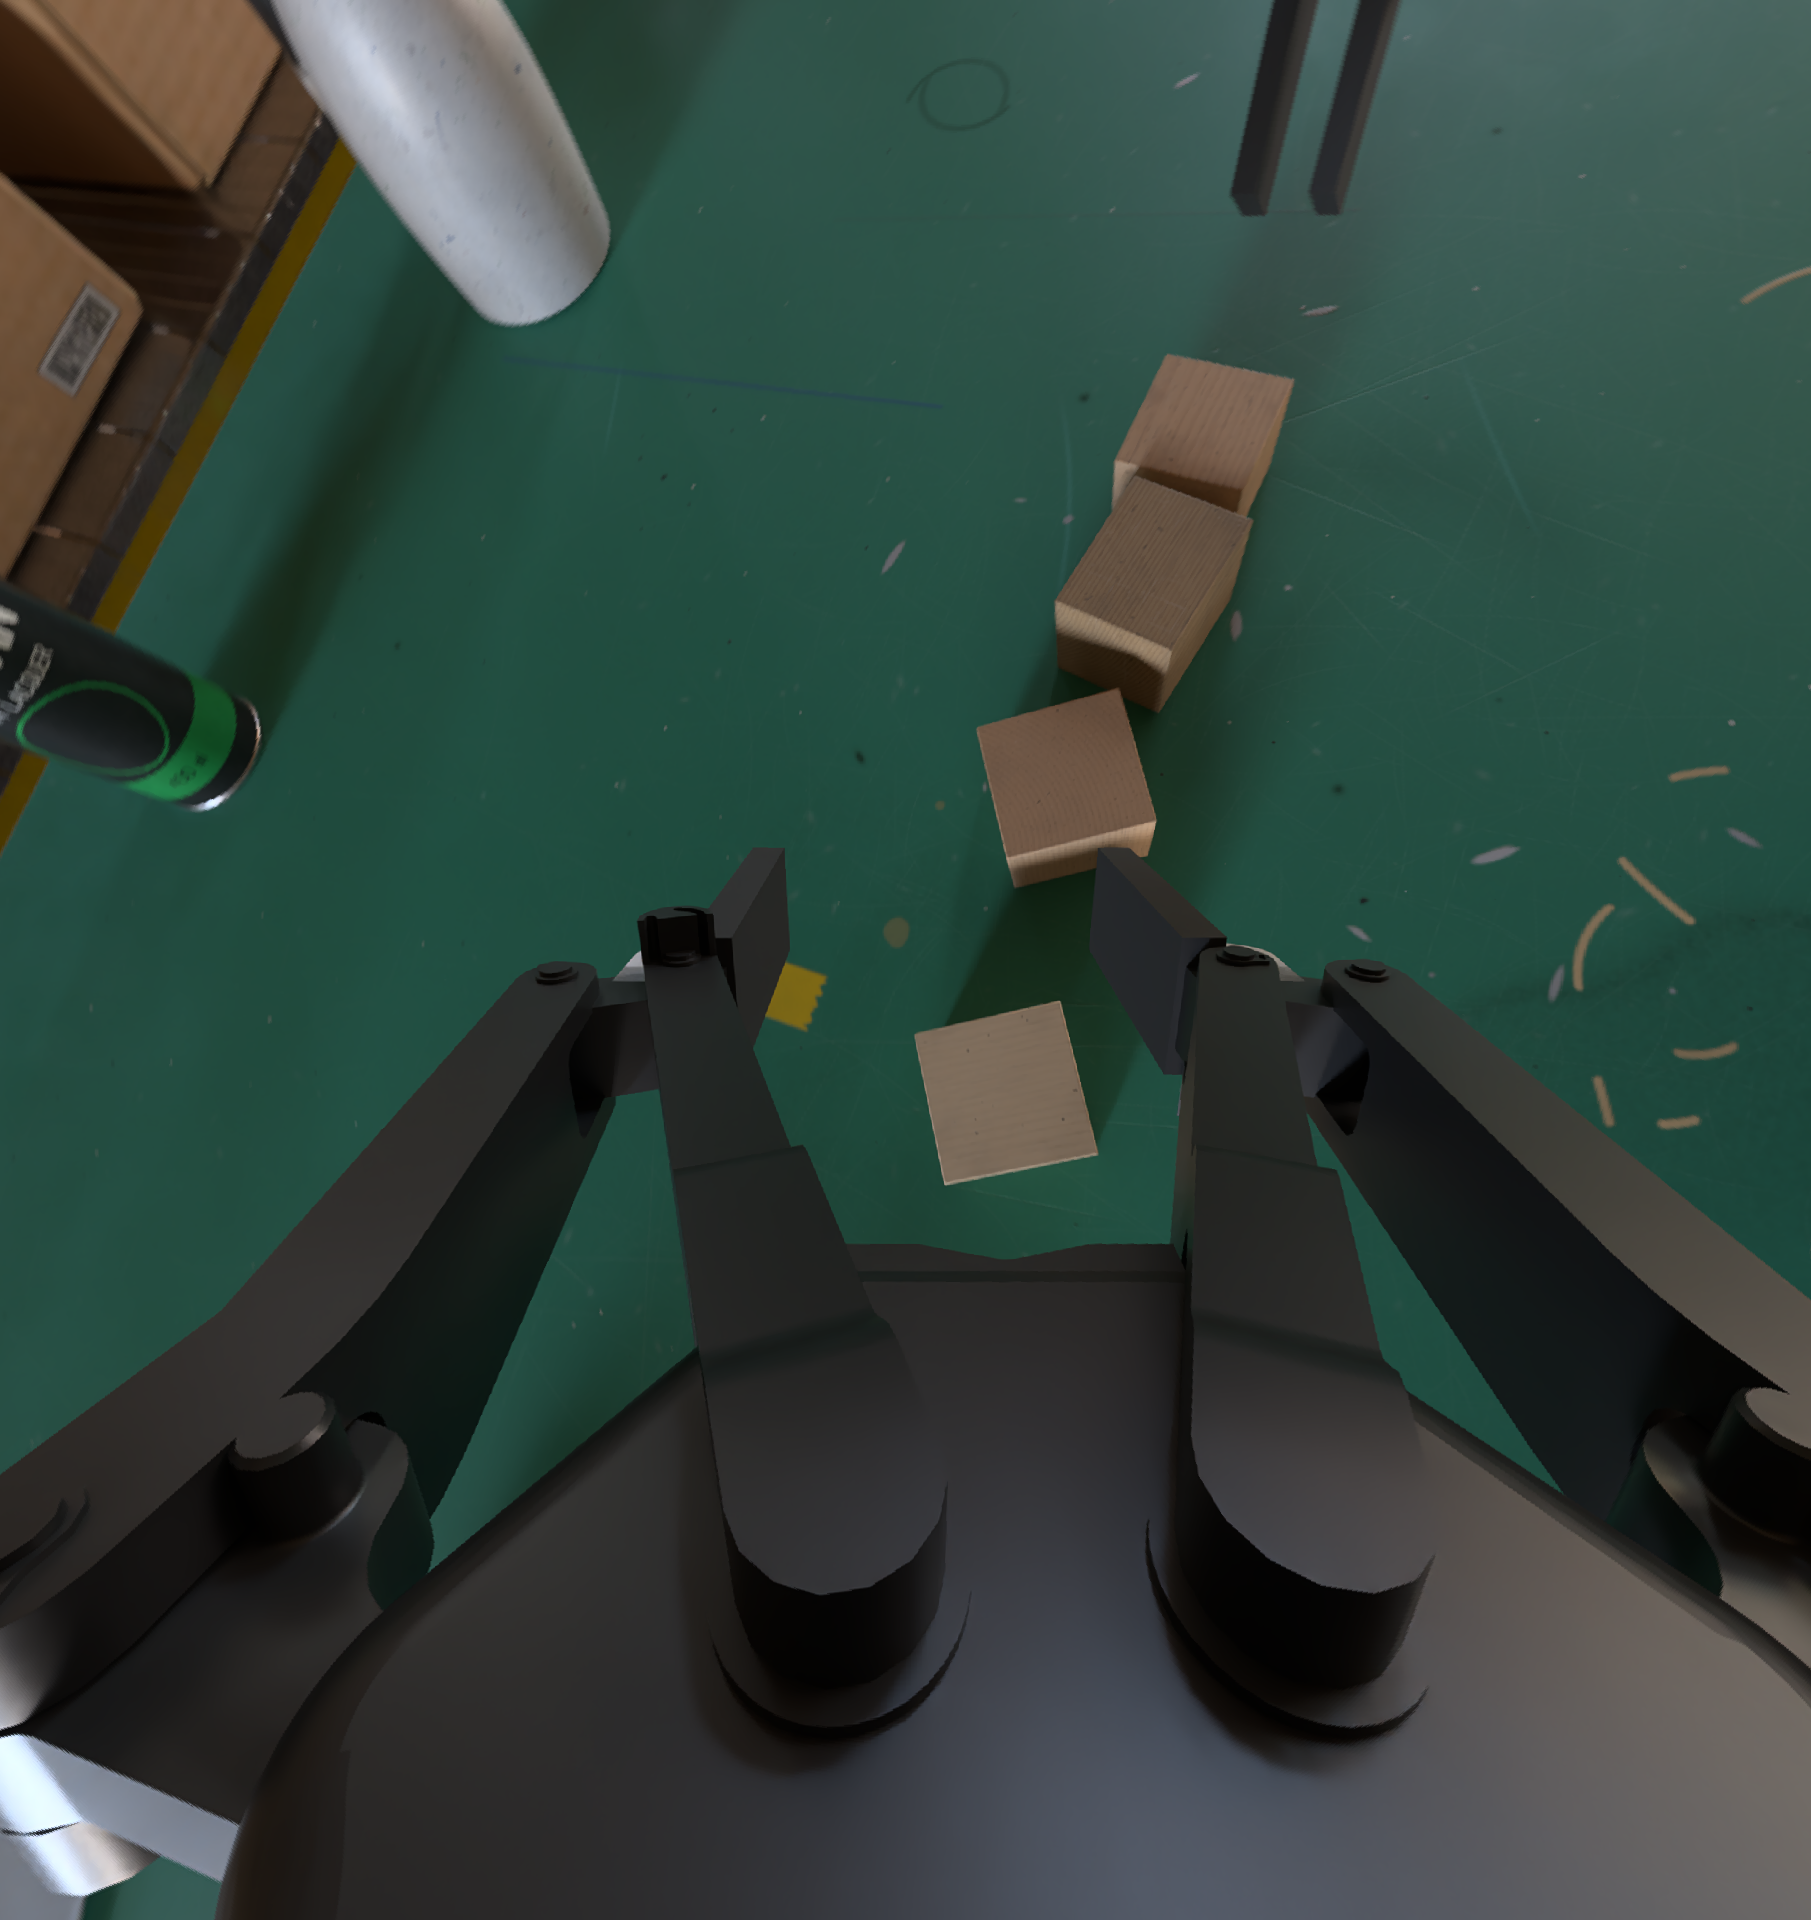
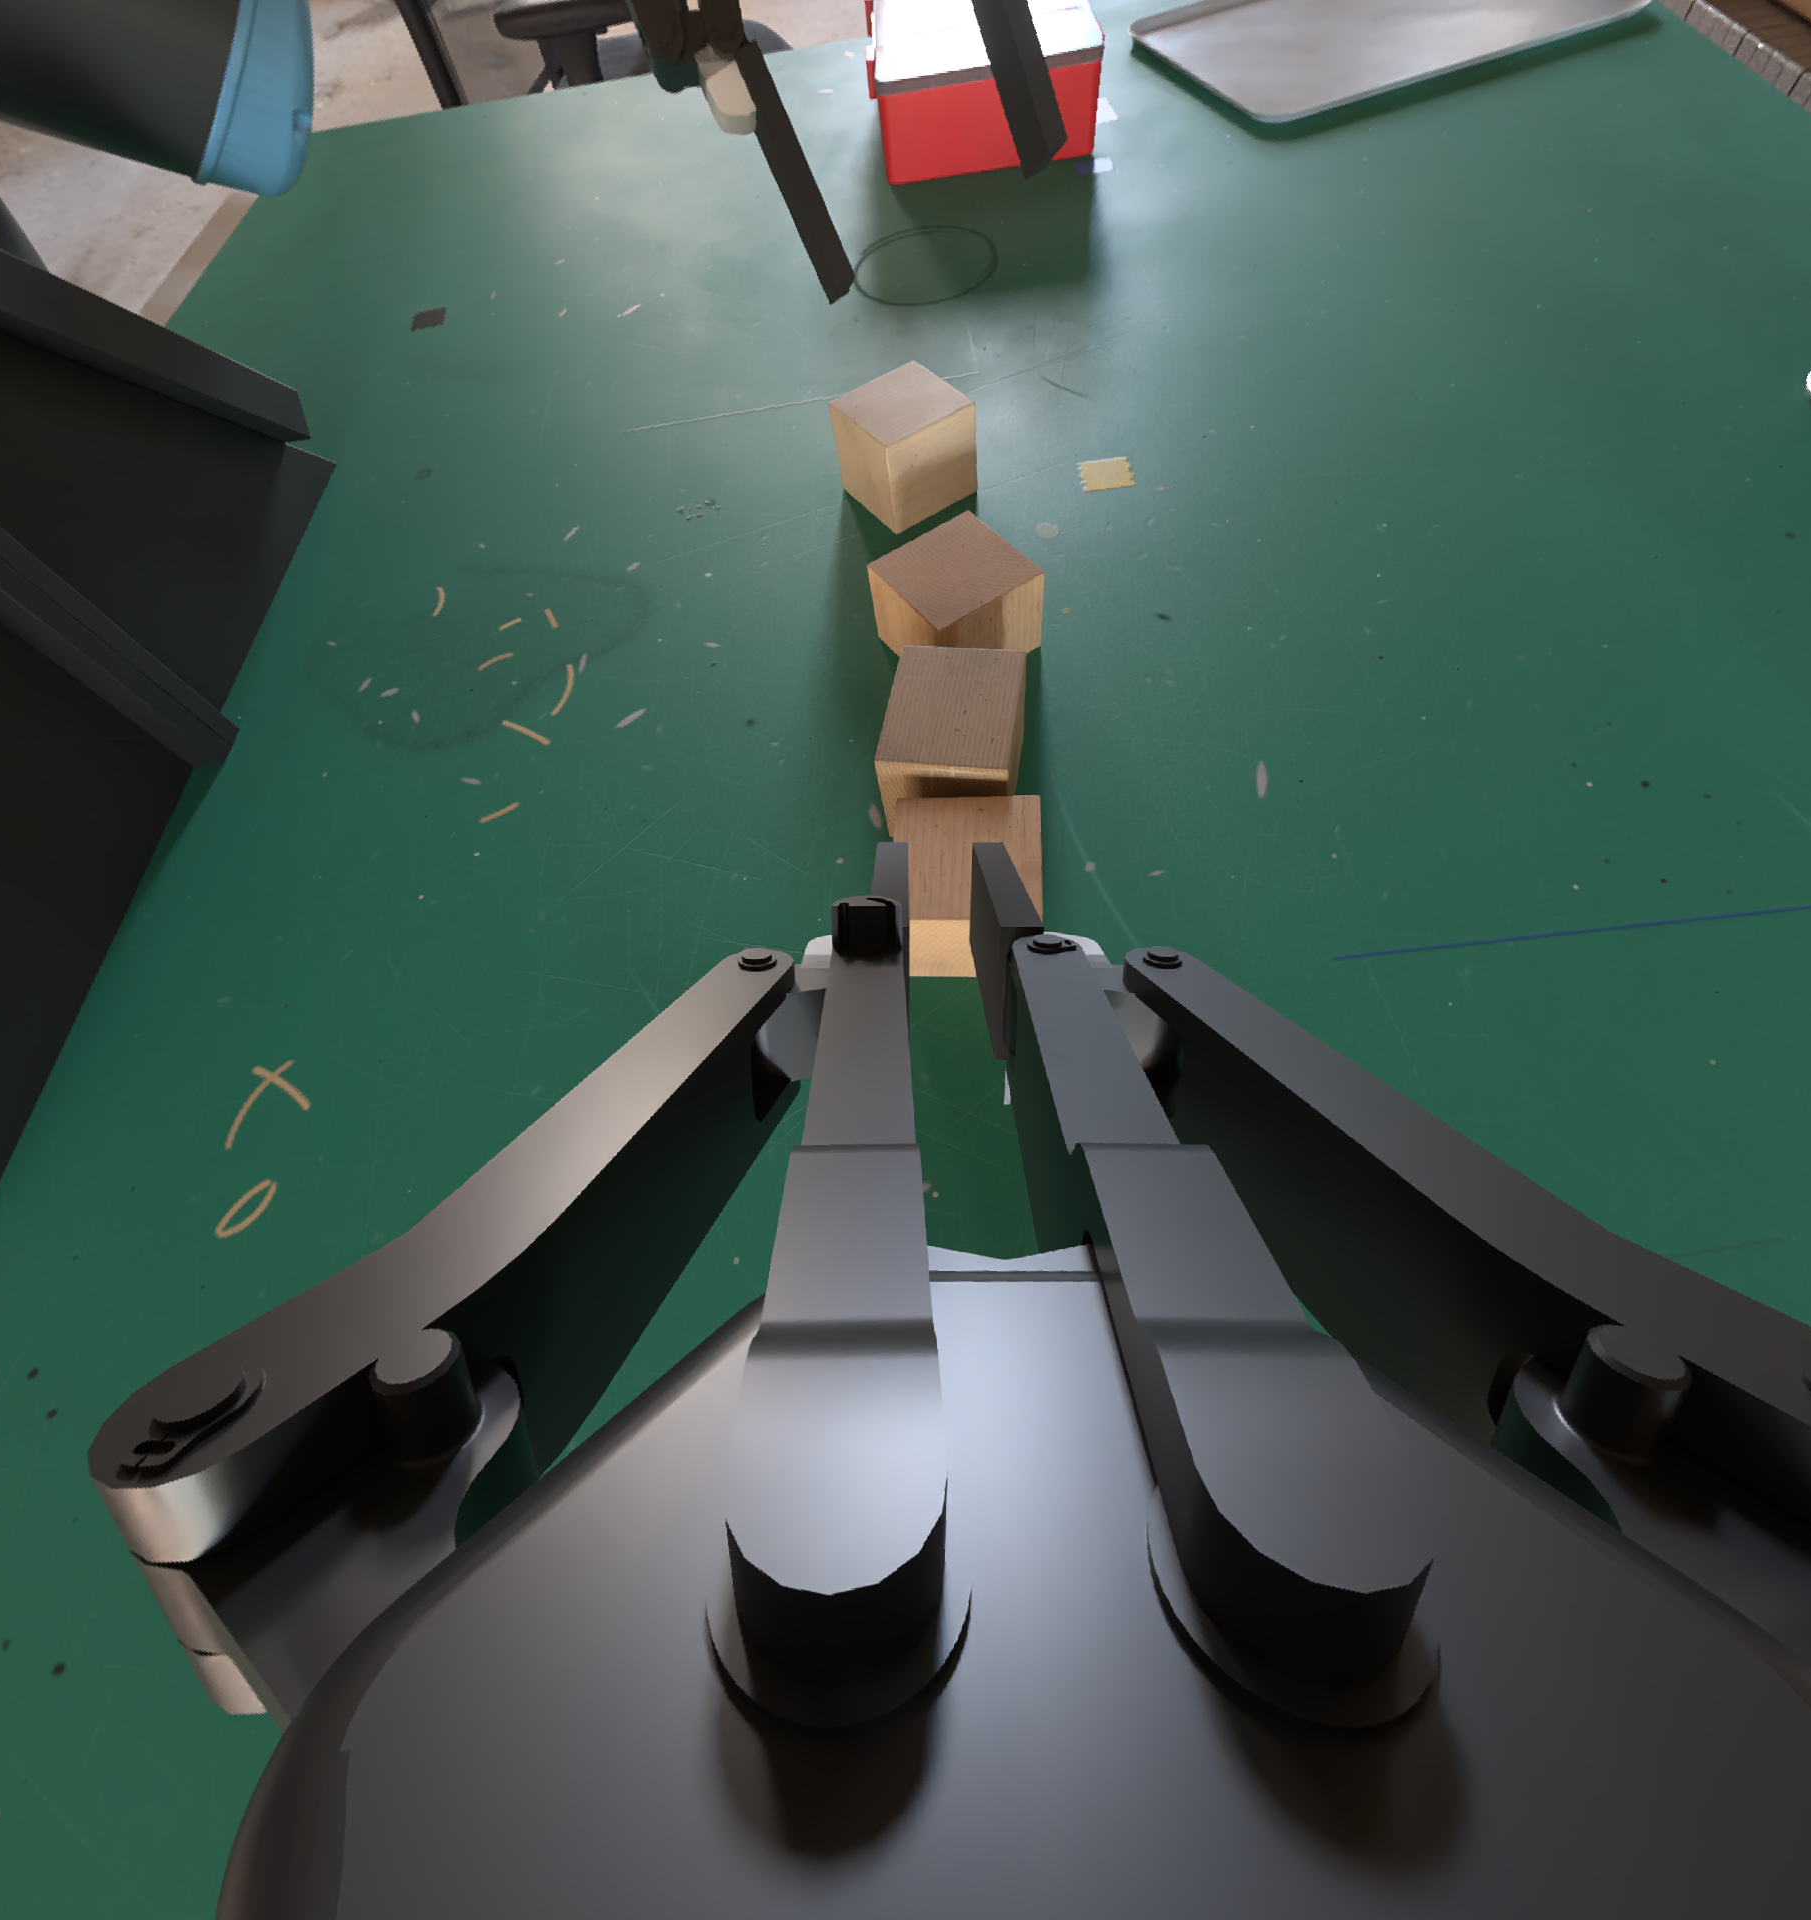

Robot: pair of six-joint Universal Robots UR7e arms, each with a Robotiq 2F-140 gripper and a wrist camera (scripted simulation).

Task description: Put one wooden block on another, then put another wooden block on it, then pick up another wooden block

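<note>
Several wooden blocks lie in a row on the green table [image 1: 568, 623], none stacked. In the left wrist view the nearest block [image 1: 1005, 1091] sits below my open, empty left gripper [image 1: 942, 873], followed by a second block [image 1: 1065, 784], a third [image 1: 1150, 587] and the farthest [image 1: 1207, 431]. My right gripper [image 2: 940, 857] is empty, its fingers nearly together, and hovers over that farthest block [image 2: 968, 831]. The other blocks [image 2: 953, 712] [image 2: 958, 577] [image 2: 906, 442] run away from it. Each gripper also shows in the other's view: the right gripper [image 1: 1290, 203] and the left gripper [image 2: 942, 229].
A white cylinder [image 1: 465, 156] and a black-and-green can [image 1: 132, 717] stand at the left, with cardboard boxes [image 1: 28, 312] beyond the table edge. A red box [image 2: 984, 114] and a metal tray [image 2: 1379, 52] are at the far end. A dark stand [image 2: 101, 520] is on the left.
</note>
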